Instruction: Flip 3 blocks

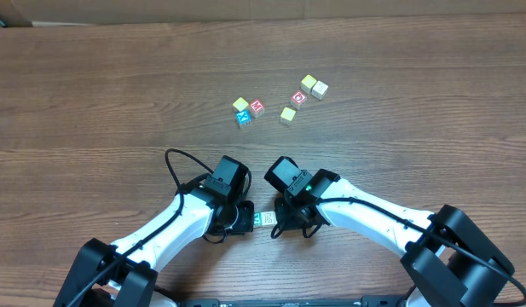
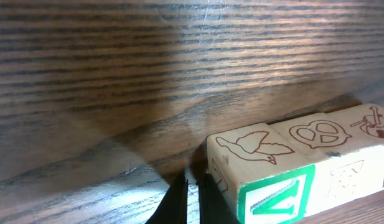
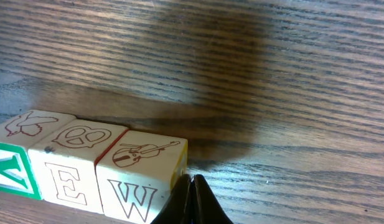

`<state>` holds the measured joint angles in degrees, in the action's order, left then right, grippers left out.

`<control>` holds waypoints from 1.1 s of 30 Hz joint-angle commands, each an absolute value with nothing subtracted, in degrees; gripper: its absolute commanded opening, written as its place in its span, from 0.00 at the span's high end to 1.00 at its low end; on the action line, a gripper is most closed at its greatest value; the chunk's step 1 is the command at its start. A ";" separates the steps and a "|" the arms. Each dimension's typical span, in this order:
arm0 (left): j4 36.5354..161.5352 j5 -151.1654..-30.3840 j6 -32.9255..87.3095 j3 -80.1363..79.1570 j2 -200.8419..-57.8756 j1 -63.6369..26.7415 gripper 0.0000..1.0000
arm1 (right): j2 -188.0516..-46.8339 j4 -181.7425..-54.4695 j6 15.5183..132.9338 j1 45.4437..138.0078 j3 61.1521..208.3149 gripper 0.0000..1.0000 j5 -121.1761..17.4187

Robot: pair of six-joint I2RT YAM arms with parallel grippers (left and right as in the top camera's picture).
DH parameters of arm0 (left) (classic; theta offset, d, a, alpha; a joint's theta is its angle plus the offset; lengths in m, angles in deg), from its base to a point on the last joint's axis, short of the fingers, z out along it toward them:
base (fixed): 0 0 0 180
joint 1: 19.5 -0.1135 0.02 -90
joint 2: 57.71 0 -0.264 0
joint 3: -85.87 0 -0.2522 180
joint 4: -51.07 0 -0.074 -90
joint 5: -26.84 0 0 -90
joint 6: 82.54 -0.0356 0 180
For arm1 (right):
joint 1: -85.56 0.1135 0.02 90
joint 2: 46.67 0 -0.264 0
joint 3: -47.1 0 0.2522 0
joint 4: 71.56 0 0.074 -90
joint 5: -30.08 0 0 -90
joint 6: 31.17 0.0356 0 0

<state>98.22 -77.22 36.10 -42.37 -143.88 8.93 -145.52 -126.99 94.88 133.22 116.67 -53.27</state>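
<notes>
My left fingers (image 2: 184, 202) are closed on nothing, their tips down at the dark wood-grain surface (image 1: 92, 85) just beside the end of a row of three cubes. Whether they touch it I cannot tell. That end cube is the green-faced wooden alphabet cube (image 2: 241, 155), with a white letter on its side and a bird drawn on its pale top.

My right fingers (image 3: 192, 202) are closed too, empty, tips together at the lower corner of the row's other end. There sits the pale wooden cube lettered W (image 3: 139, 180), with a violin on top.

Between the two stands the pale wooden cube lettered E (image 3: 67, 162), a pretzel on top. The three stand side by side, faces touching, in one straight line.

From overhead the two white-and-black arms close in on the row from either side, near my edge of the surface, and hide most of it.

Well apart, farther out, lie loose cubes in two clusters:
- a yellow-topped cube (image 1: 240, 104), a red-faced cube (image 1: 257, 107) and a blue-faced cube (image 1: 243, 118)
- four more cubes (image 1: 299, 97) off to the right
</notes>
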 commanded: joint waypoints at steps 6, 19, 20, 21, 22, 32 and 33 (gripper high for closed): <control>96.03 -79.02 39.27 -42.24 -144.30 10.15 0.96 | -145.06 -125.46 95.91 134.36 116.95 0.96 -45.64; 96.51 -77.53 42.39 -42.24 -144.30 10.15 0.96 | -145.06 -125.44 96.32 134.36 116.95 0.96 -45.25; 96.69 -77.38 42.39 -42.24 -144.30 10.15 0.96 | -145.06 -125.44 96.32 134.36 116.95 0.96 -45.25; 97.10 -76.76 42.44 -42.24 -144.30 10.15 0.96 | -145.06 -125.46 96.32 134.36 116.95 0.96 -45.25; 97.54 -76.06 42.46 -42.24 -144.30 10.15 0.96 | -145.06 -125.46 96.32 134.36 116.95 0.96 -45.25; 101.36 -73.07 43.49 -42.24 -144.28 10.00 0.96 | -145.06 -125.46 96.32 134.36 116.95 0.96 -45.25; 101.65 -72.81 43.55 -42.24 -144.28 10.00 0.96 | -145.06 -125.46 96.32 134.36 116.95 0.96 -45.25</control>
<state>101.06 -73.46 42.11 -41.93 -143.60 9.04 -145.52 -126.77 96.30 133.29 116.67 -49.29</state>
